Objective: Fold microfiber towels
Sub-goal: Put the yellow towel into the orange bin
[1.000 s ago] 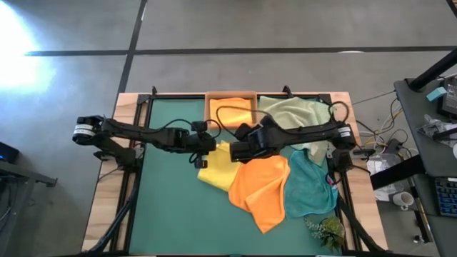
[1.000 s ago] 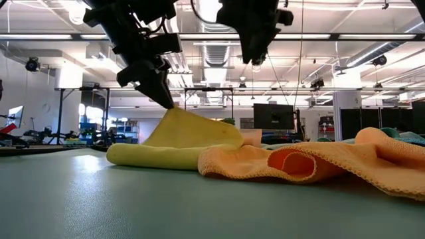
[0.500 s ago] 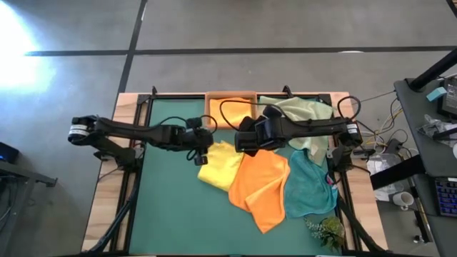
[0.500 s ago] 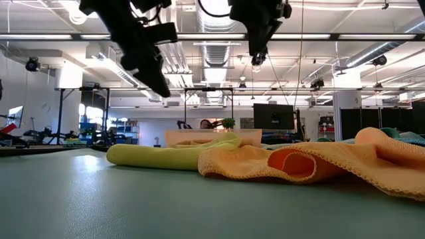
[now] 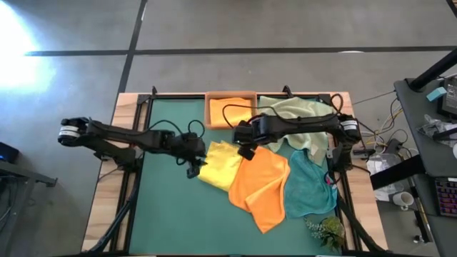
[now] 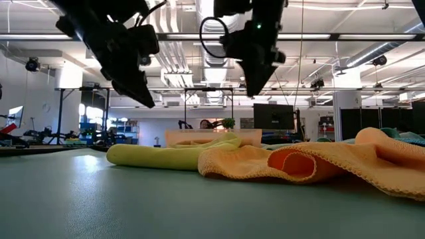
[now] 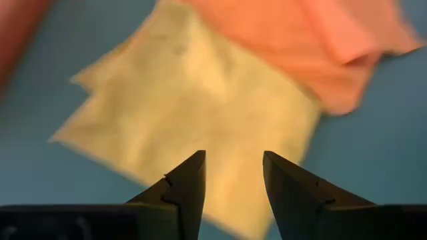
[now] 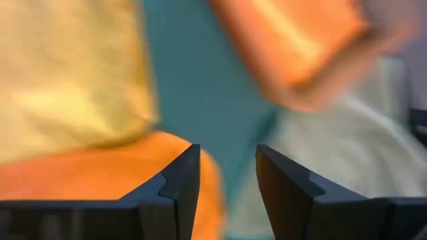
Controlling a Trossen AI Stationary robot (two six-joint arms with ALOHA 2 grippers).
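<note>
A yellow towel point(image 5: 223, 164) lies flat on the green mat point(image 5: 168, 207), its right edge under an orange towel point(image 5: 260, 184). My left gripper point(image 5: 194, 163) hovers open just above the yellow towel's left edge, and the left wrist view shows that towel point(image 7: 193, 113) past its fingers. My right gripper point(image 5: 246, 146) hangs open above the spot where yellow and orange meet point(image 8: 100, 173). In the low view both grippers, left point(image 6: 145, 98) and right point(image 6: 255, 85), stand clear above the cloths. A teal towel point(image 5: 308, 187) and a pale green one point(image 5: 296, 116) lie to the right.
A wooden tray point(image 5: 231, 95) at the far edge holds a folded orange towel point(image 5: 230, 112). A small green plant point(image 5: 327, 230) stands at the near right corner. The mat's left half and near strip are bare.
My left gripper has let go of the yellow towel's raised part, opened, and drawn back toward the table's left and near side. The towel's lifted peak has fallen flat. My right gripper has turned and come down a little over the towels.
</note>
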